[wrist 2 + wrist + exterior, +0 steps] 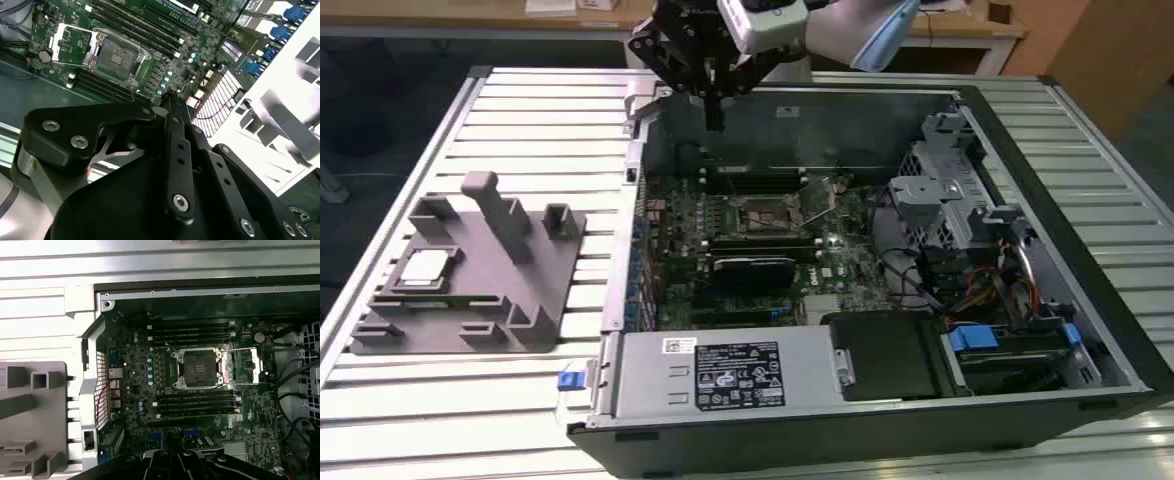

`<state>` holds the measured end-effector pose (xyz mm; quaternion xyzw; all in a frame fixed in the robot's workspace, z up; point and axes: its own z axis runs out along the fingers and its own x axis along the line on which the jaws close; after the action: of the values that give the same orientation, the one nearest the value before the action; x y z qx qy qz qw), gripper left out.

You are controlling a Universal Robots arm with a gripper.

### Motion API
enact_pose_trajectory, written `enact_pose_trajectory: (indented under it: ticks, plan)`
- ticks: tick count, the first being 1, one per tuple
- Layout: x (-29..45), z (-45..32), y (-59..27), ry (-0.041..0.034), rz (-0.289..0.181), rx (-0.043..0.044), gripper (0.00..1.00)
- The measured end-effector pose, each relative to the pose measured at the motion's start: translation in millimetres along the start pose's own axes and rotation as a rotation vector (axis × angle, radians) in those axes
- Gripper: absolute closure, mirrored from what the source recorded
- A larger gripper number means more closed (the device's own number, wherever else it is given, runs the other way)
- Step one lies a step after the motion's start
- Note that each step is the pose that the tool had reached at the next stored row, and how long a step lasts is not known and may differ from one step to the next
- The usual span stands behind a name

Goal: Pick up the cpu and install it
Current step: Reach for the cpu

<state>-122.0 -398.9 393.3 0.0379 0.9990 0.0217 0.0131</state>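
The cpu [427,265], a small silvery square chip with a pale rim, lies flat on the grey plastic tray [520,300] at the exterior view's left, outside the computer case. My gripper [715,118] hangs above the case's far edge, well away from the cpu, with its black fingers [172,107] closed together and nothing between them. Below it in the motherboard is the bare CPU socket [199,367], also seen as a dark square socket [116,55] in the second wrist view. The socket's metal lid [242,367] is swung open beside it.
The open black computer case [1067,330] lies on a white slatted table [400,420]. Inside are memory slots [192,332], a black heatsink block [750,272], a power supply [720,370], drive cages and cables [961,240]. The tray has upright posts [487,200].
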Motion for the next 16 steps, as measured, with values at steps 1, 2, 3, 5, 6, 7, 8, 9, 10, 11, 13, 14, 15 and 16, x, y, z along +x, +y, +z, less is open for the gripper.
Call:
enact_pose_trajectory:
  ticks: [1, 2, 3, 5, 6, 7, 8, 9, 10, 11, 13, 14, 15, 16]
  plan:
    - [0.0, 0.0, 0.0, 0.0000, 0.000, 0.0000, 0.89]
    - [0.0, 0.0, 0.0, 0.0000, 0.000, 0.0000, 0.89]
    - [0.0, 0.0, 0.0, 0.0000, 0.000, 0.0000, 0.89]
    - [0.1, 0.0, 0.0, 0.0000, 0.000, 0.0000, 0.89]
    - [0.5, 0.0, 0.0, 0.0000, 0.000, 0.0001, 0.89]
    - [1.1, -0.1, -0.1, 0.0000, 0.000, 0.0001, 0.89]
    - [1.9, -0.1, -0.1, 0.0000, 0.000, 0.0001, 0.89]
    - [2.7, -0.1, -0.2, -0.0001, 0.000, 0.0000, 0.89]
    - [3.5, -0.1, -0.3, 0.0000, 0.000, 0.0000, 0.89]
    - [4.2, -0.1, -0.3, -0.0001, 0.000, 0.0000, 0.89]
    - [6.1, -0.2, -0.5, 0.0000, 0.000, 0.0001, 0.89]
    - [7.1, -0.2, -0.5, 0.0000, 0.000, 0.0000, 0.89]
    - [8.1, -0.2, -0.6, 0.0000, 0.000, 0.0000, 0.89]
    - [9.1, -0.2, -0.7, -0.0001, 0.000, 0.0000, 0.89]
